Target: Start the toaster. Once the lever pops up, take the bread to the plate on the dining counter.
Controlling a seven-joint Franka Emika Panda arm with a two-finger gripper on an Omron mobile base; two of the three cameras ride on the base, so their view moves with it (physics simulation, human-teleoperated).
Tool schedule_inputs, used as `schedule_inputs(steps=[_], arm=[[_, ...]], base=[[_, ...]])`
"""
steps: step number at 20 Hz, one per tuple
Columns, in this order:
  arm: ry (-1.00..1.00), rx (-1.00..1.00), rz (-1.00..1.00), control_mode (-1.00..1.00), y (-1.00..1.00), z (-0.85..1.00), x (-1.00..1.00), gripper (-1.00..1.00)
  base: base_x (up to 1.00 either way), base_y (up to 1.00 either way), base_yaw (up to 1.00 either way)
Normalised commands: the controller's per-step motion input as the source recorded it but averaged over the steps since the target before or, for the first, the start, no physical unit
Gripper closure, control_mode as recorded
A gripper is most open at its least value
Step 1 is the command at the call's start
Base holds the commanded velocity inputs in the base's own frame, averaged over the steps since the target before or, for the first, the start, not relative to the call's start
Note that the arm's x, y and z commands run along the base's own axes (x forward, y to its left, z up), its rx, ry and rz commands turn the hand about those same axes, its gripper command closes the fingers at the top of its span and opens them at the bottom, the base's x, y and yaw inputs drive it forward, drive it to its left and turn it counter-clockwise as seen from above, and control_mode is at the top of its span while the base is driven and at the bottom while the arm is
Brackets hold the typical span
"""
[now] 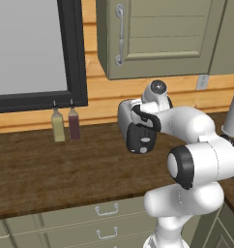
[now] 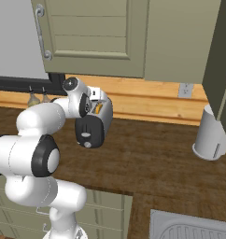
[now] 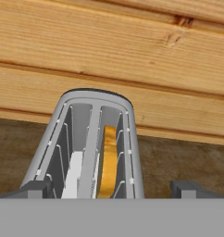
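Observation:
The toaster (image 1: 131,121) (image 2: 92,127) (image 3: 93,139) stands on the brown counter against the wood wall, its black end face and round knob turned toward the base. In the hand view I look down into its two top slots. The bread (image 3: 108,159) stands on edge in the right slot, showing a golden-brown rim. A pale strip lies low in the left slot. My gripper (image 3: 113,190) hovers just above the toaster's near end, open, with its dark fingertips (image 3: 36,189) spread to either side of the body. The lever is hidden. The plate and the dining counter are out of view.
Two bottles (image 1: 58,127) (image 1: 74,123) stand at the wall left of the toaster. A white cylinder (image 2: 210,135) sits to the right, near a sink (image 2: 189,228). A wall cabinet (image 1: 157,34) hangs above, and handled drawers (image 1: 107,209) front the counter.

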Motion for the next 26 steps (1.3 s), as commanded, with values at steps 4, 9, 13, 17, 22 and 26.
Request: schedule_inputs(steps=[4, 9, 13, 17, 22, 26], arm=[[0.0, 0.0, 0.0, -1.0, 0.0, 0.0, 0.0, -1.0], [0.0, 0.0, 0.0, -1.0, 0.0, 0.0, 0.0, -1.0], [0.0, 0.0, 0.0, -1.0, 0.0, 0.0, 0.0, -1.0], [0.0, 0.0, 0.0, -1.0, 0.0, 0.0, 0.0, -1.0], [0.0, 0.0, 0.0, -1.0, 0.0, 0.0, 0.0, -1.0], [0.0, 0.0, 0.0, -1.0, 0.0, 0.0, 0.0, -1.0]], base=[[0.0, 0.0, 0.0], [0.0, 0.0, 0.0], [0.0, 0.0, 0.0], [0.0, 0.0, 0.0], [0.0, 0.0, 0.0], [0.0, 0.0, 0.0]])
